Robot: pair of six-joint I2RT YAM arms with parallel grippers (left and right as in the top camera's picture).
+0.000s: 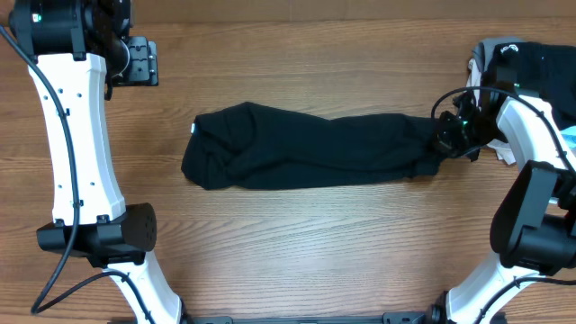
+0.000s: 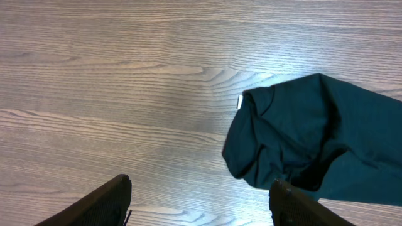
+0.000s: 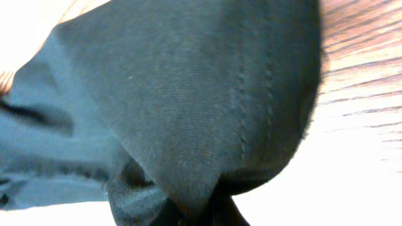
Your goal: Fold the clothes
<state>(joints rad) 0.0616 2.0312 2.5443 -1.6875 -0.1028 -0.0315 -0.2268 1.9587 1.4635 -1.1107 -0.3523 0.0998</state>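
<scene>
A black garment (image 1: 315, 148) lies bunched in a long roll across the middle of the wooden table. Its left end, with a small white tag, shows in the left wrist view (image 2: 314, 135). My right gripper (image 1: 443, 142) is at the garment's right end and is shut on the fabric, which fills the right wrist view (image 3: 201, 107) and hides the fingers. My left gripper (image 1: 135, 61) is open and empty, held above the table's far left, well away from the garment; its two fingertips (image 2: 201, 198) show at the bottom of the left wrist view.
A pile of more clothes, dark and grey (image 1: 531, 63), sits at the table's far right corner behind my right arm. A light blue item (image 1: 569, 135) shows at the right edge.
</scene>
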